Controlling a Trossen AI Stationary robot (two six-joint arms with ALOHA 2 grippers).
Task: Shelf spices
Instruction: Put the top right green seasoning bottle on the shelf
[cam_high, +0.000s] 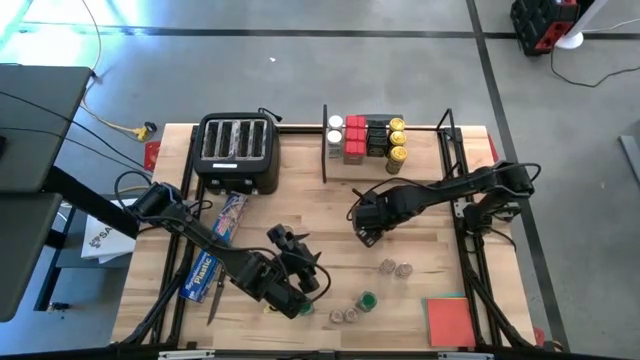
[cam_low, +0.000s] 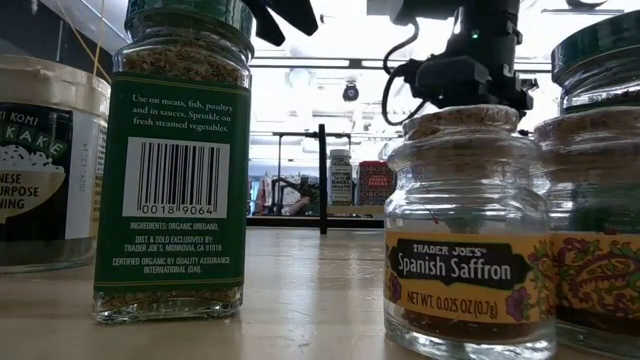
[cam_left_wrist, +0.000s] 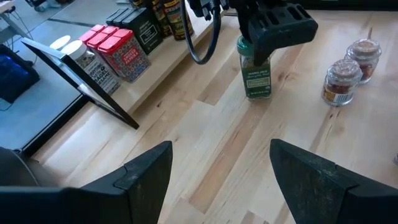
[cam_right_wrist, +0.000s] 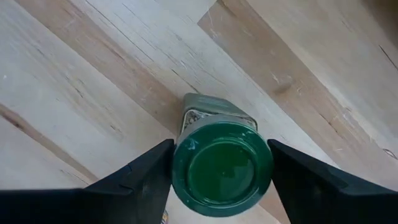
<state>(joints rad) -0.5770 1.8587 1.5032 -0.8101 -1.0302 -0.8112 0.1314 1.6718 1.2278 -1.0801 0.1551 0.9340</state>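
A spice jar with a green lid (cam_right_wrist: 222, 168) and a green label (cam_left_wrist: 258, 78) stands upright on the table's middle, a little in front of the shelf (cam_high: 420, 172). My right gripper (cam_right_wrist: 221, 177) hangs over it, pointing down, one finger on each side of the lid. On the shelf's far part stand red tins, black boxes and yellow-lidded jars (cam_high: 365, 140). Several small jars (cam_high: 395, 268) and a green-lidded one (cam_high: 367, 300) stand near the front edge. My left gripper (cam_left_wrist: 221, 180) hovers open and holds nothing, left of them (cam_high: 303, 258). My right gripper is about to pinch the jar's round green lid (cam_right_wrist: 186, 155) between its two fingers, which come from above and point down. The finger (cam_right_wrist: 146, 174) on one side and the finger (cam_right_wrist: 305, 177) on the other are closing toward the lid's rim. The jar stands upright with its base on the table.
A black toaster (cam_high: 238, 150) stands at the far left, a long blue box (cam_high: 205, 270) lies near the left edge, and a red square pad (cam_high: 450, 320) lies at the near right. Two cork-topped jars (cam_left_wrist: 348, 68) stand to one side of the green-lidded jar.
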